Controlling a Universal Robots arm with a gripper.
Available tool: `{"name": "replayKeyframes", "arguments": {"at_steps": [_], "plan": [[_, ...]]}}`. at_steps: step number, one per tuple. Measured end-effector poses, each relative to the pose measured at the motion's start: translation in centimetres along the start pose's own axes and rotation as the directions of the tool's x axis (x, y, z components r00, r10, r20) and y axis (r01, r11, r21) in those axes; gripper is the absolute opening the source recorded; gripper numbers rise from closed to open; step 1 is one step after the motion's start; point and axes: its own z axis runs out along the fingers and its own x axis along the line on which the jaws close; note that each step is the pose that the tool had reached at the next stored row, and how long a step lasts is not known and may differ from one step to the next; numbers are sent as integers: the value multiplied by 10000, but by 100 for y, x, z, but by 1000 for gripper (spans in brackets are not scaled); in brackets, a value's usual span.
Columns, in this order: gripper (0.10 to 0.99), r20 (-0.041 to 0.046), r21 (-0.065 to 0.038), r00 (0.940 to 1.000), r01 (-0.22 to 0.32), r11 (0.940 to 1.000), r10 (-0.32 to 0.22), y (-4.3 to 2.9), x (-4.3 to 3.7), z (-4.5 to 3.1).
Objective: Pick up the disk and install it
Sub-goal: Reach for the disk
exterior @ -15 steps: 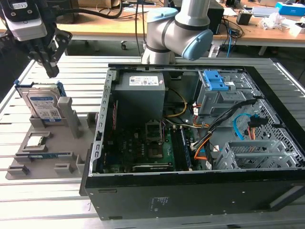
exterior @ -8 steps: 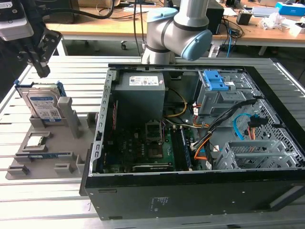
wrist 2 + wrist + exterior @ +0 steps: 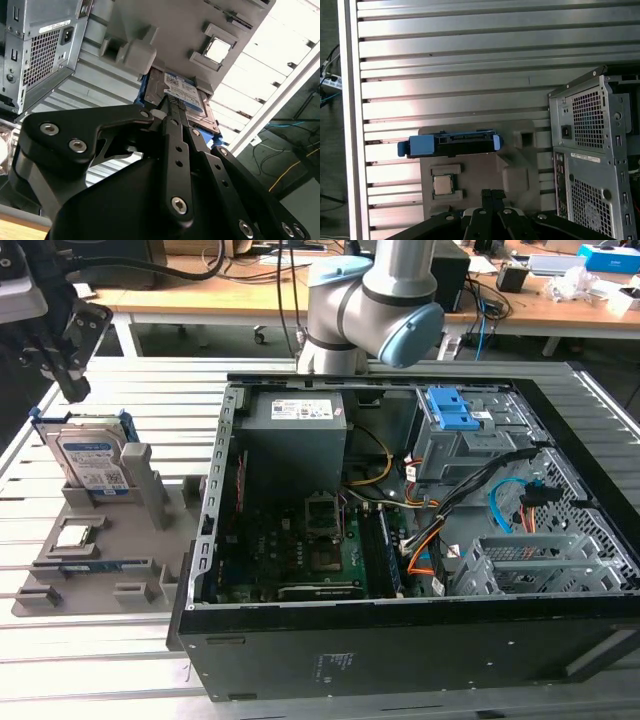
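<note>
Exterior view first: where do we find the disk?
We find it standing on edge in a slot of the grey holder, on the table, at the exterior view's left of the open case
And the jaws?
We see them hanging above the disk, apart from it; in both wrist views they look pressed together with nothing between them
Do we catch the disk from the wrist too?
We do: in the first wrist view its blue frame shows edge-on beyond the jaws, near a chip on the holder; in the second wrist view its label faces us just past the jaws
</note>
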Motion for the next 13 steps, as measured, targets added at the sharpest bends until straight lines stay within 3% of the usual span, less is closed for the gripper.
{"name": "replayKeyframes", "arguments": {"at_steps": [13], "plan": [[106,0,0,10000,0,10000,0,-25,339,-9]]}}
